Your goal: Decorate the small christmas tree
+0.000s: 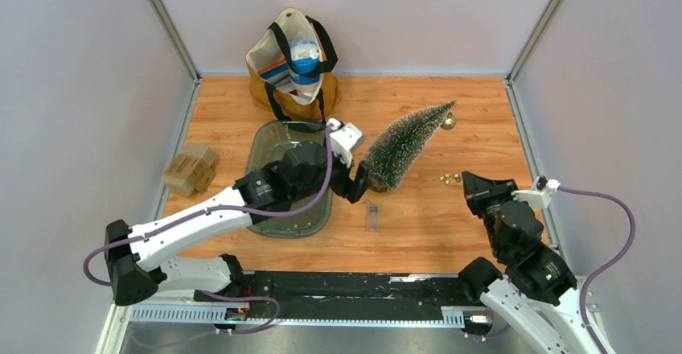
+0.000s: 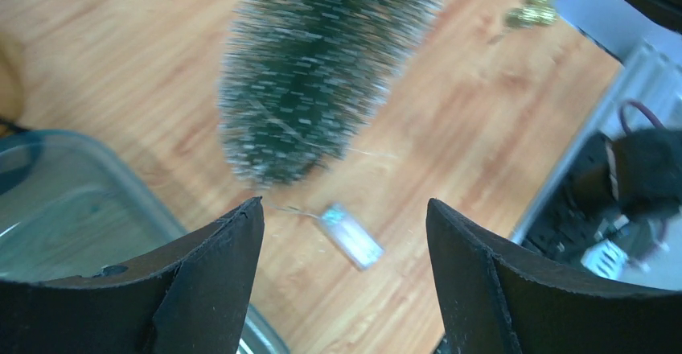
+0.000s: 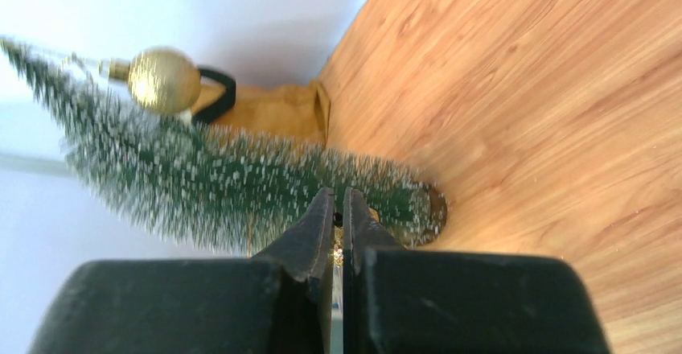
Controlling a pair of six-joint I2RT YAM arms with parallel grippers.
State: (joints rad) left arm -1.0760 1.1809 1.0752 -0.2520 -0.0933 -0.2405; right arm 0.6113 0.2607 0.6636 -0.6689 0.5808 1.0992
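**Tree Barely Dressed, Left Pincer Empty**

The small christmas tree [image 1: 406, 145] leaned across the middle of the desk [image 1: 490, 104]. Its base was near the clear tray [image 1: 259, 151] and its tip pointed toward the far right corner. It was standing, not lying flat. A gold ball [image 3: 164, 79] sat by the tip, though it was unclear if it was hung there. A sprig of small gold ornaments [image 1: 449, 179] was still in the right pincer, so most of the decorating looked undone.

The left arm reached out over the tray, and the left pincer [image 2: 344, 203] was spread wide and empty, just beside the tree's base. The right arm was folded near the right edge. The right pincer [image 3: 338, 197] was closed tight, with the gold sprig between its tips.
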